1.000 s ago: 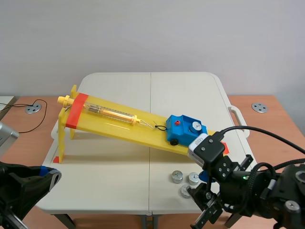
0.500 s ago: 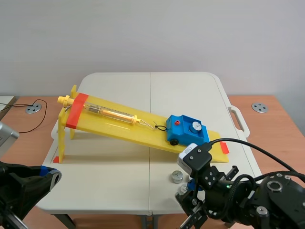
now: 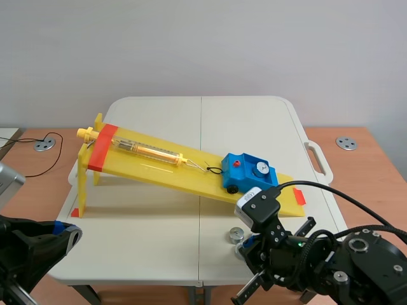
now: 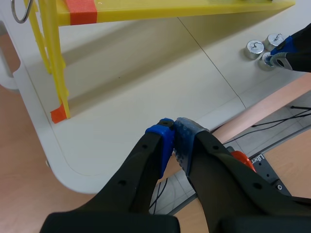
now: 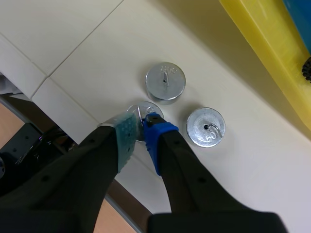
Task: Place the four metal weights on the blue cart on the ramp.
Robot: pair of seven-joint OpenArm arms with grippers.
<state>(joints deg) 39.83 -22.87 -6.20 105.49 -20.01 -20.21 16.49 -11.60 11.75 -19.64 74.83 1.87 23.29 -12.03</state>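
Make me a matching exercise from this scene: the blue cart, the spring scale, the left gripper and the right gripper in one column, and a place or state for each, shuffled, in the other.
1 blue cart
2 spring scale
3 left gripper
4 right gripper

A over a metal weight on the table
B upper part of the yellow ramp
C shut on nothing, by the table's near edge
D low end of the yellow ramp

Pairs: 1-D, 2-B, 3-C, 4-A.
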